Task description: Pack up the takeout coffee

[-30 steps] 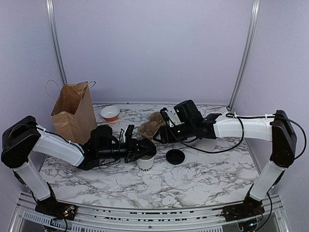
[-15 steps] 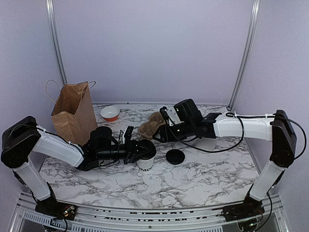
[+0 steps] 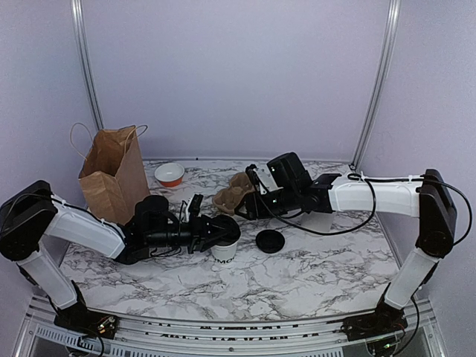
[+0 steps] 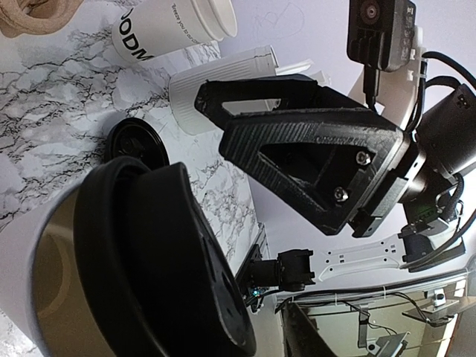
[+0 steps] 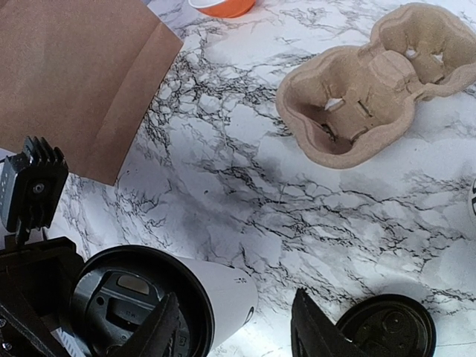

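The takeout coffee cup (image 3: 224, 251), lidded, sits at the spread jaws of the left gripper (image 3: 229, 230), which could snag the lid (image 5: 137, 297) and tip it; the right gripper (image 5: 236, 327) hangs spread and empty.

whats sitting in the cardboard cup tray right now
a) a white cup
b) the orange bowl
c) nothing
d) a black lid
c, the right wrist view shows the pockets of the cup tray bare, and the white cup stands on the marble table apart from it.
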`<state>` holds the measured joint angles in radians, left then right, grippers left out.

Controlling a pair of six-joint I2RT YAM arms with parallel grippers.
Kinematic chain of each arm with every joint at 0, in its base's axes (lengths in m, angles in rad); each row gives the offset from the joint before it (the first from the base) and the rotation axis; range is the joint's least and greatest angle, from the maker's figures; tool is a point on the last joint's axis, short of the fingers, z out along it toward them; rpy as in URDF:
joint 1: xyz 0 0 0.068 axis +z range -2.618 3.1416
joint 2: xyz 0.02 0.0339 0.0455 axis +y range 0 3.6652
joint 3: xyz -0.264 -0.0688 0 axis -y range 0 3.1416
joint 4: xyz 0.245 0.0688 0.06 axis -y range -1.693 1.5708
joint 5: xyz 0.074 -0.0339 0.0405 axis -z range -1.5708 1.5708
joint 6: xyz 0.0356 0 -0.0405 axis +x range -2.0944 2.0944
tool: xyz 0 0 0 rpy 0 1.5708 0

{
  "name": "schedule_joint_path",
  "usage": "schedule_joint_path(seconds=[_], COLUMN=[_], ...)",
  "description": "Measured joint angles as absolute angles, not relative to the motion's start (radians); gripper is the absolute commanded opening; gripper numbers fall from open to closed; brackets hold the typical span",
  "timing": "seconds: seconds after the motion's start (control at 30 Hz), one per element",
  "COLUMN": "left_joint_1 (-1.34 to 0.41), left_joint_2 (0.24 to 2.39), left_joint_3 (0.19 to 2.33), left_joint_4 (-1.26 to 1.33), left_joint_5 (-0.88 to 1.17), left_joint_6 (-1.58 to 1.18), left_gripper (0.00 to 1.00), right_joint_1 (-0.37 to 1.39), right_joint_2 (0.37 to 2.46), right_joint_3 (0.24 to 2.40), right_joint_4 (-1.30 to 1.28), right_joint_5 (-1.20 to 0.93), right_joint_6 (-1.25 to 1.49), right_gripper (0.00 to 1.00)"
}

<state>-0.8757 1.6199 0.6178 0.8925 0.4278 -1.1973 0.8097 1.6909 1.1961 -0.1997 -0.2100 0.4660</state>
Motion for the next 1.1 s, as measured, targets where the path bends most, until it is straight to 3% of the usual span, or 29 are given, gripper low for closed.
schedule_joint_path(seconds=[1.1], left_joint_1=[-0.865], left_joint_2=[1.509], left_joint_3=[0.507], left_joint_4=[0.885], left_joint_5=[0.391], left_joint_6=[-1.190], left_gripper=[0.38], right_joint_1=[0.850], right_joint_2=[1.693], right_joint_3=[1.196], right_joint_4=[-0.199], right_joint_5=[-0.196], right_joint_6=[0.474], right_gripper=[0.49])
